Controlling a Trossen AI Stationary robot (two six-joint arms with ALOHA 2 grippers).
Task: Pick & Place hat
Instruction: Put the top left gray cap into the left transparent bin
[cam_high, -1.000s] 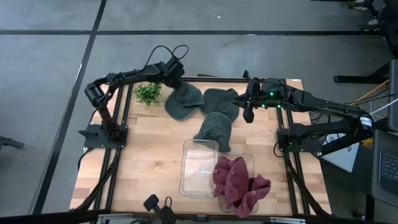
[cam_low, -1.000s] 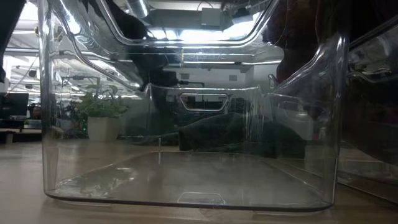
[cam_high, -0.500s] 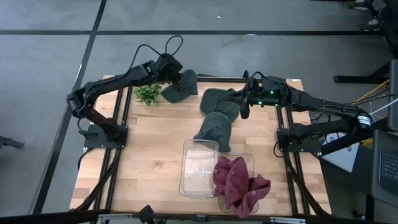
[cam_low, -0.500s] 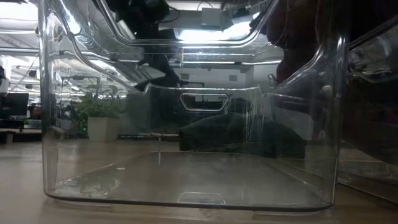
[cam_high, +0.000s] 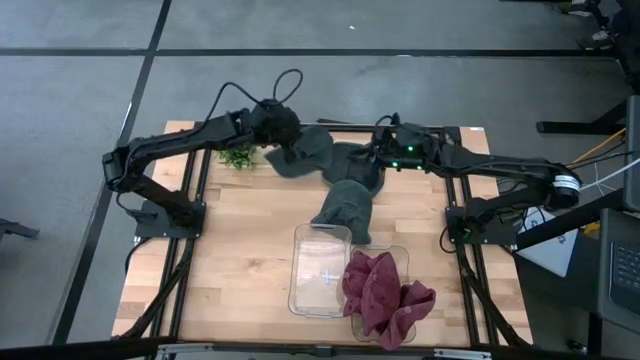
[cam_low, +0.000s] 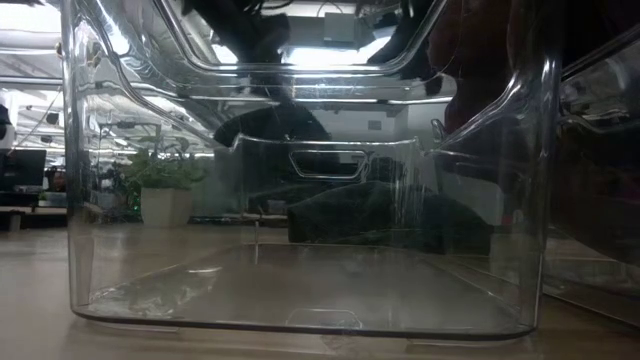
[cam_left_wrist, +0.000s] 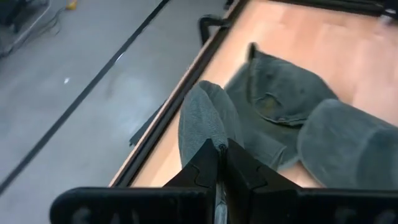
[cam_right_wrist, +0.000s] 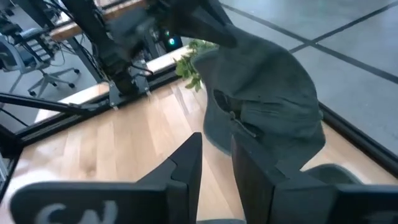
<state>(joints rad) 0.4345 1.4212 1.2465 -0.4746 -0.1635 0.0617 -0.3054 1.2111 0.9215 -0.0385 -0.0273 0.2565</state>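
My left gripper (cam_high: 283, 133) is shut on a dark grey-green hat (cam_high: 312, 152), near the table's far edge beside a small plant. In the right wrist view this hat (cam_right_wrist: 267, 93) hangs in the air. Two more grey-green hats lie flat on the table: one (cam_high: 355, 168) just right of the held hat, the other (cam_high: 345, 210) nearer the bins. My right gripper (cam_high: 376, 160) hovers open above the far hat, its fingers (cam_right_wrist: 186, 168) pointing at the held hat and touching nothing. My left gripper pinches a rounded fold of the hat's cloth (cam_left_wrist: 208, 121) between its two shut fingers. They come from above, slanting toward the table's right. The hat hangs below them, lifted off the wood. I cannot tell whether its lower end touches the neighbouring hat.
A clear plastic bin (cam_high: 320, 270) stands near the table's near edge, and fills the low view as a clear bin wall (cam_low: 300, 200). A second bin (cam_high: 385, 300) beside it holds maroon cloth. A small green plant (cam_high: 238, 155) stands at the far left. Bare wood lies left of the bins.
My left gripper has lifted the hat off the table beside the plant; the hat bunched up, rose clear, then swung right toward the other hats. My right gripper has moved left along the far edge, toward the held hat.
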